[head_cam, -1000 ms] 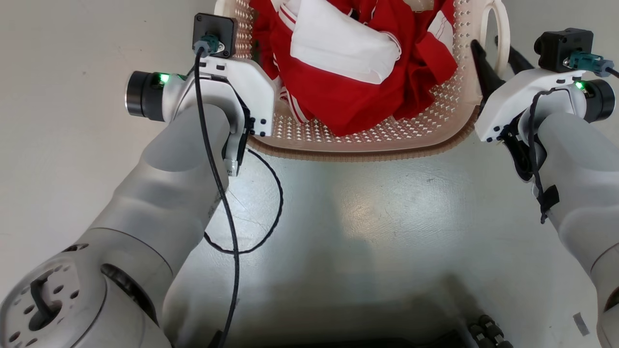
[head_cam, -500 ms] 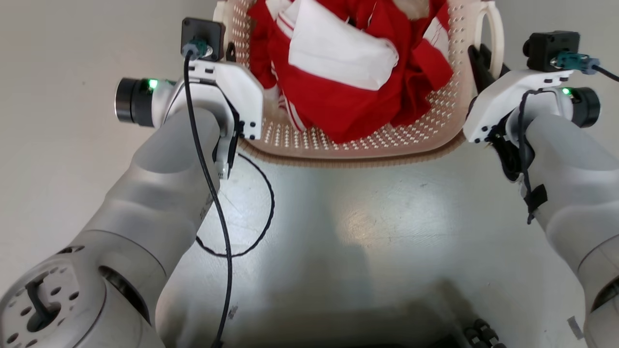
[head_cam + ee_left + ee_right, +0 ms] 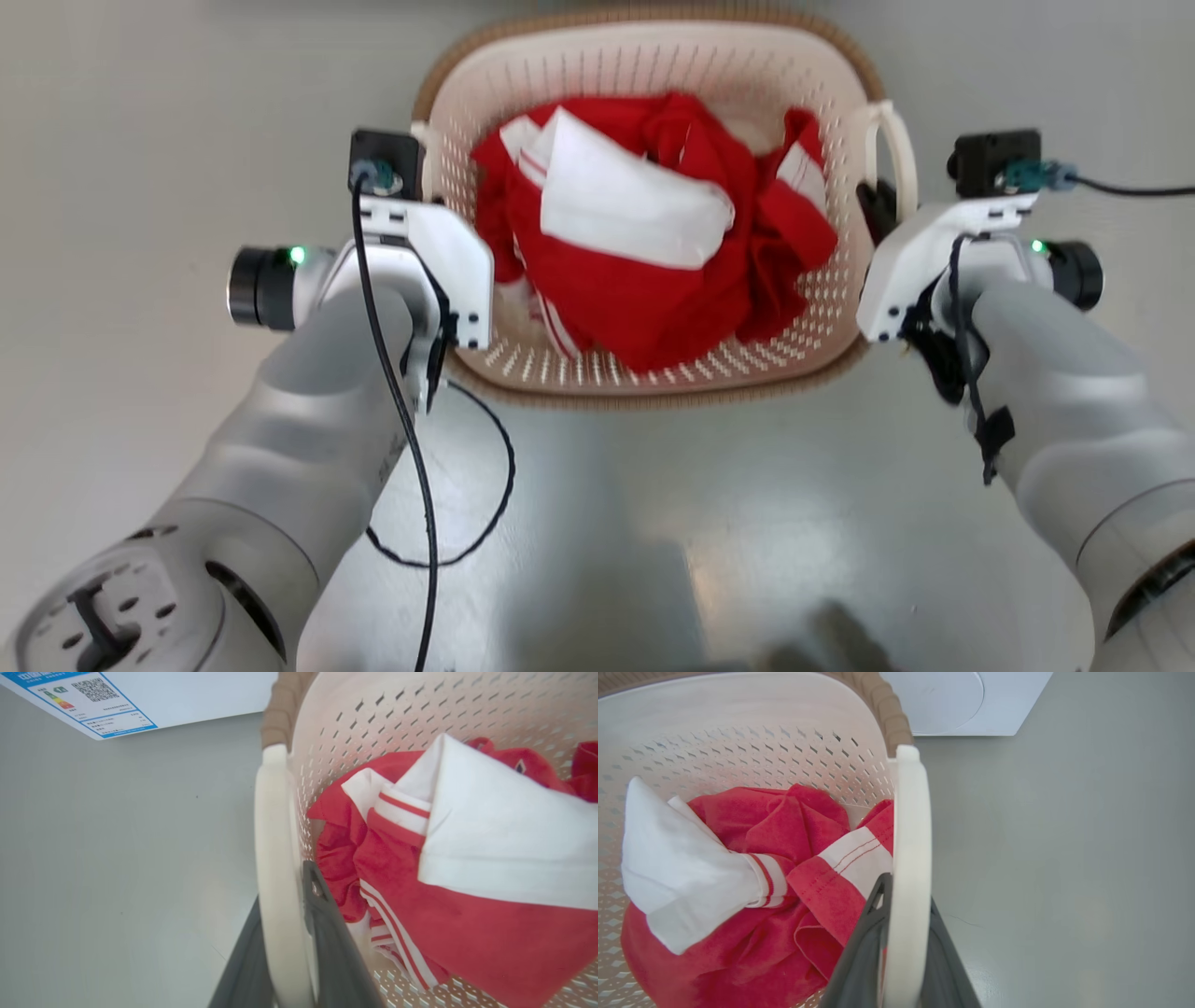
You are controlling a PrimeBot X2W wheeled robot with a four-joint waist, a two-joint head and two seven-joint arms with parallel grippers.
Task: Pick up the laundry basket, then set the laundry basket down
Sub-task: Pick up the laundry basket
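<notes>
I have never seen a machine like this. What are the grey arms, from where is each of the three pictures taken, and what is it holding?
The grey arms belong to a wheeled robot with two arms. The head view looks down from a camera on its head. The other two come from cameras on its wrists, each looking along that arm's two dark fingers. On the grey floor is a cream laundry basket with a brown rim, holding red and white clothes. The left gripper is closed on the basket's left handle, and the right gripper on the right handle. A white appliance stands behind.
</notes>
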